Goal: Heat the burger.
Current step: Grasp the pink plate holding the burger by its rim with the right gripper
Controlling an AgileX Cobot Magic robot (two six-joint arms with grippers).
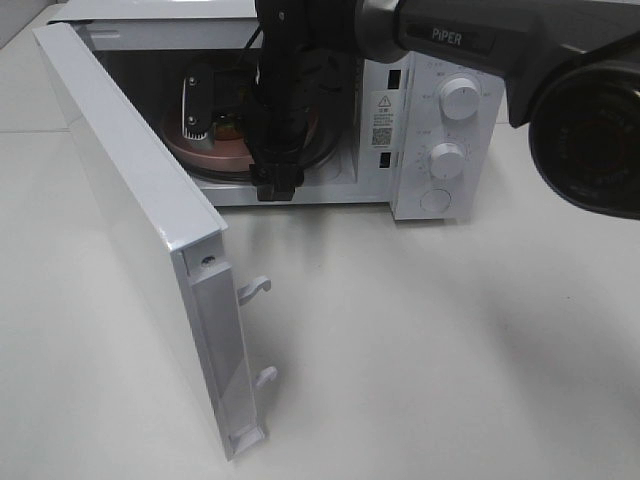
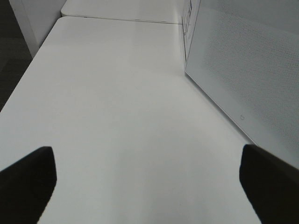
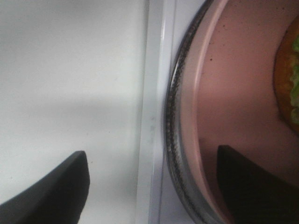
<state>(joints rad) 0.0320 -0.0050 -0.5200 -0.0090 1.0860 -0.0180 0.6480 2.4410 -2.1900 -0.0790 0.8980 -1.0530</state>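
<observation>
The burger lies on a pink plate on the glass turntable inside the microwave; only its bun edge and green filling show in the right wrist view. From above, the burger is a small patch behind the arm. My right gripper hangs at the oven's opening, open, its fingers astride the plate's near rim without closing on it. In the left wrist view my left gripper is open over bare table, nothing between its fingers.
The microwave door stands wide open, swung out to the left toward the front, latch hooks facing right. Two knobs are on the panel. The door's perforated white outer face is close beside the left gripper.
</observation>
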